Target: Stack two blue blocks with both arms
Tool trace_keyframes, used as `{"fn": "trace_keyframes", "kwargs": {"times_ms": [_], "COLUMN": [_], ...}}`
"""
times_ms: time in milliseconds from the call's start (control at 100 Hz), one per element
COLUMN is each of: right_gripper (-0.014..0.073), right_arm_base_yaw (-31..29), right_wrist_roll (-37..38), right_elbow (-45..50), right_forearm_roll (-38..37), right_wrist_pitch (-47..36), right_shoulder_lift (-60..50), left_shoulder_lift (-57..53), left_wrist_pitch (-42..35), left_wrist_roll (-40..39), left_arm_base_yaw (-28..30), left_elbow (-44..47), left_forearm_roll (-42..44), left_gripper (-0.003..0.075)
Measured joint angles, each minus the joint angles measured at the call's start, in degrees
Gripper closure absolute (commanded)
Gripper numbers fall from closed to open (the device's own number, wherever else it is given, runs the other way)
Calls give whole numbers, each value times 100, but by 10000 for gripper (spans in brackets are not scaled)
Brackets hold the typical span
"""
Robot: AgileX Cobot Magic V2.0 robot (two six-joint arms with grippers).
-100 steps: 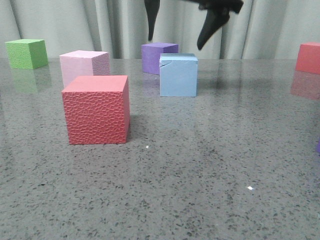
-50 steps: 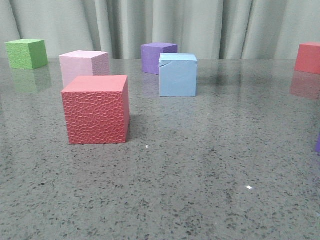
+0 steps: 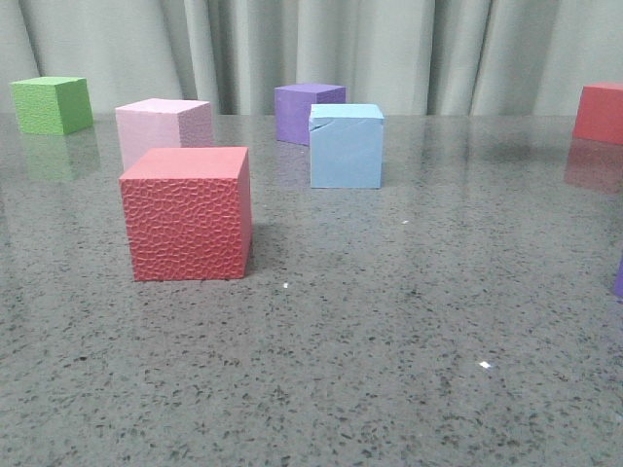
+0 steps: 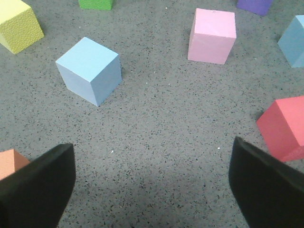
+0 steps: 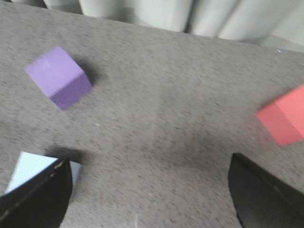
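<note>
One blue block [image 3: 347,146], cracked near a top edge, stands mid-table in front of the purple cube [image 3: 310,112]. No gripper shows in the front view. The left wrist view holds a second blue block [image 4: 89,70] lying apart from my left gripper [image 4: 152,185], which is open over bare table. A blue block [image 4: 293,34] is also cut off at that view's edge. My right gripper [image 5: 149,190] is open and holds nothing. One of its fingers partly hides a blue block [image 5: 26,170].
A red cube [image 3: 187,213] stands nearest, with a pale pink cube [image 3: 164,128] behind it. A green cube [image 3: 52,104] is far left and a red cube [image 3: 600,112] far right. A yellow cube [image 4: 16,26] and an orange cube [image 4: 12,161] lie near the second blue block.
A second ago open black fingers hung above the blue block at the top of the front view. They have since risen out of that view. The cubes have not moved.
</note>
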Motion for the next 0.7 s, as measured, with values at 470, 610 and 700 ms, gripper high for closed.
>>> {"fn": "trace_keyframes", "kwargs": {"times_ms": [470, 610, 700], "right_gripper": [-62, -62, -62], "right_arm_base_yaw": [-989, -1182, -1220], "right_wrist_roll": [-262, -325, -338], "right_elbow": [3275, 4356, 4918], "right_forearm_roll": [0, -13, 20], "right_wrist_pitch": [-422, -748, -892], "right_shoulder_lift": [-2389, -3155, -3614], "left_shoulder_lift": [0, 0, 0], "left_wrist_pitch": [0, 0, 0], "left_wrist_roll": [0, 0, 0], "left_arm_base_yaw": [0, 0, 0], "left_elbow": [0, 0, 0], "left_forearm_roll": [0, 0, 0], "left_gripper": [104, 104, 104]}}
